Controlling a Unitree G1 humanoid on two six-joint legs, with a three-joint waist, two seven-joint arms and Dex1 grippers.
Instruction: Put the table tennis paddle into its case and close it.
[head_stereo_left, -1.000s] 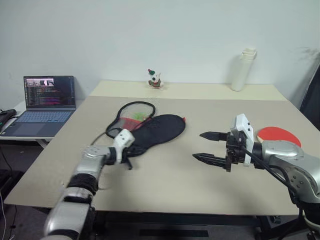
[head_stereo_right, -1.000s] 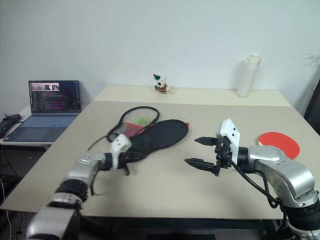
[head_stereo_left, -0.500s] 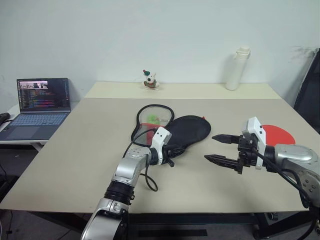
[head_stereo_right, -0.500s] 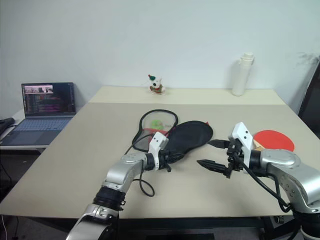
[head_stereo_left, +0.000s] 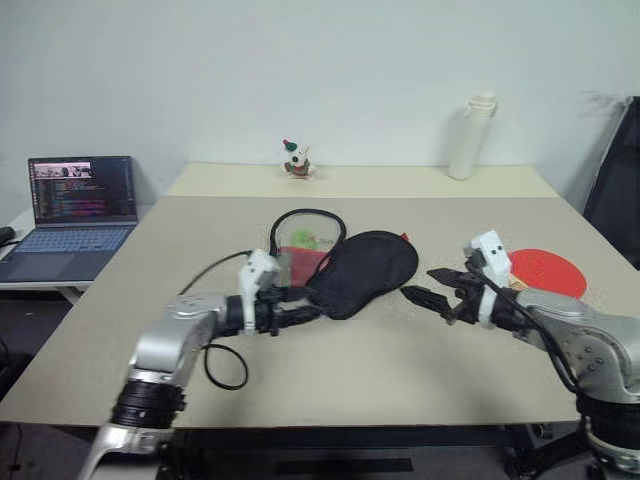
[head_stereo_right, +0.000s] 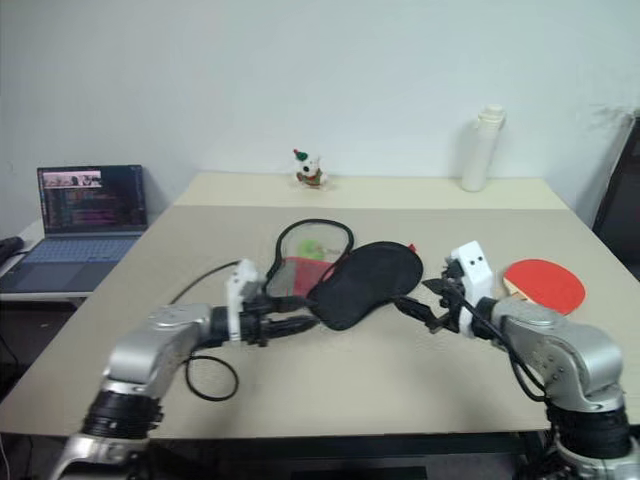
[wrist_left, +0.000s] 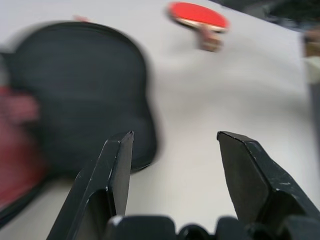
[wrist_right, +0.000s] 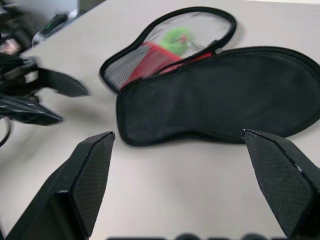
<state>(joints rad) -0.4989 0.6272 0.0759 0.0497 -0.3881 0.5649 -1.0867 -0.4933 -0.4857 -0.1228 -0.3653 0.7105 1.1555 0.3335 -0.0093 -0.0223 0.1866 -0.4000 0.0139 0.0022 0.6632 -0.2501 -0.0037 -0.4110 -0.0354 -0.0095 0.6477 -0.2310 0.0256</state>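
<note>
The case (head_stereo_left: 368, 268) lies open at the table's middle, its black half (wrist_right: 220, 95) facing up. Its mesh flap (head_stereo_left: 305, 232) is folded out behind, showing red and green. My left gripper (head_stereo_left: 303, 308) hovers just left of the case's narrow end, open and with nothing between its fingers (wrist_left: 117, 160). The table tennis paddle (head_stereo_left: 545, 270) rests red face up near the right edge, and it also appears in the left wrist view (wrist_left: 197, 17). My right gripper (head_stereo_right: 415, 300) is wide open between case and paddle, pointing at the case's right side.
A laptop (head_stereo_left: 80, 200) sits on a side table to the left. A white bottle (head_stereo_left: 468, 140) and a small toy figure (head_stereo_left: 295, 160) stand at the table's back. A black cable (head_stereo_left: 225, 360) loops beside my left forearm.
My left gripper has opened, let go of the case's narrow end, and drawn back and up. My right gripper has moved closer to the case. The camera has shifted.
</note>
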